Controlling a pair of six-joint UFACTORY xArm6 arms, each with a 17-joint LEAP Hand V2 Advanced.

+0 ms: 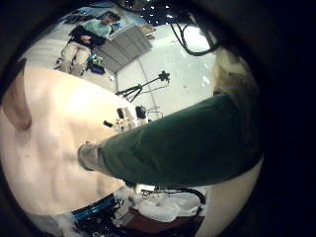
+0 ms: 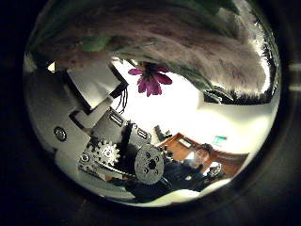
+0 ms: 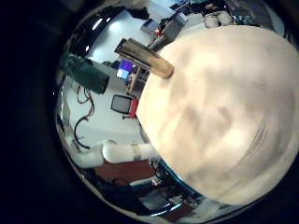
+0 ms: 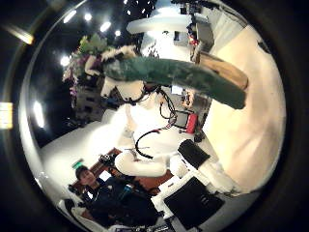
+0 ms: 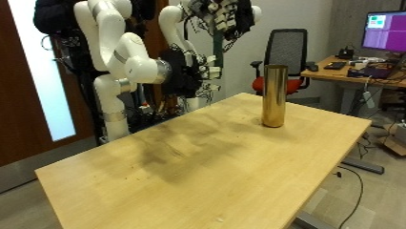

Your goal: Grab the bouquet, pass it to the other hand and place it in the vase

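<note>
Held aloft, well above the table [image 5: 191, 162], in the left hand [image 4: 121, 92]: bouquet [image 4: 164, 72], fingers clasped round its green wrap. Long axis running from blooms, a purple flower [image 2: 149, 79] among them, to wrapped stem end, aimed down at the table. Vase standing upright on the table, gold, inside unseen. Right hand's fingers: cannot tell.
</note>
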